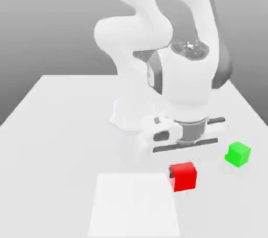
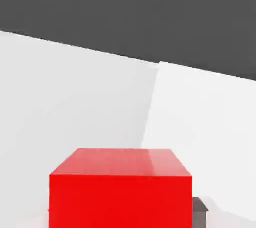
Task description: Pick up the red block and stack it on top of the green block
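- Exterior view: grey backdrop behind a pale white bench point(image 1: 63, 122), with a lighter square patch point(image 1: 135, 203) marked on its near part.
- White arm point(image 1: 157, 27) bent over the bench, wrist pointing down above the blocks.
- Gripper point(image 1: 182, 175) closed around the red block point(image 1: 184, 176); one dark finger point(image 1: 171, 174) visible against the block's side facing the exterior view's left.
- Red block under the hand, at the patch's corner on the exterior view's right; lifted or resting on the bench, cannot tell.
- Green block point(image 1: 238, 154) on the bench, near the red block, toward the exterior view's right and farther back, not touching it.
- Hand view: dark grey background beyond the white bench point(image 2: 75, 101), edge of the lighter patch point(image 2: 210, 122) showing as a faint seam.
- Red block point(image 2: 120, 187) close up, top face and one side face showing, plain and shiny.
- Small dark finger tip point(image 2: 200, 211) just beside the block's lower corner.
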Robot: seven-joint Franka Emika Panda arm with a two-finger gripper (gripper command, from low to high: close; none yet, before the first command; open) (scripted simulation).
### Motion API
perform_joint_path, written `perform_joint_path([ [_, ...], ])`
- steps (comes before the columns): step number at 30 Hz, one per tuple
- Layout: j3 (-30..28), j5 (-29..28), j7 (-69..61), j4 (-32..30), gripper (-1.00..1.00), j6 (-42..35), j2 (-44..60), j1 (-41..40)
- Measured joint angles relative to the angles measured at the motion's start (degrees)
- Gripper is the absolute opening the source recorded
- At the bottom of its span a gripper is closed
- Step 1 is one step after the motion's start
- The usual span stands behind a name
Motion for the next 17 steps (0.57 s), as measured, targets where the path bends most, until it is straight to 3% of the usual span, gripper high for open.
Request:
perform_joint_path([
  [7, 7.8, -0.2, 3.5, -4.5, -1.00, -1.3, -6.1, 16.7],
  [10, 9.5, -2.2, 5.6, -5.2, -1.00, 1.6, -4.0, 18.6],
  [14, 7.6, -8.4, 10.1, -5.0, -1.00, 9.1, 4.0, 19.5],
  [15, 7.1, -9.5, 10.9, -4.9, 1.00, 10.3, 5.3, 19.8],
  [17, 7.1, -9.5, 10.9, -4.9, 1.00, 10.3, 5.3, 19.8],
])
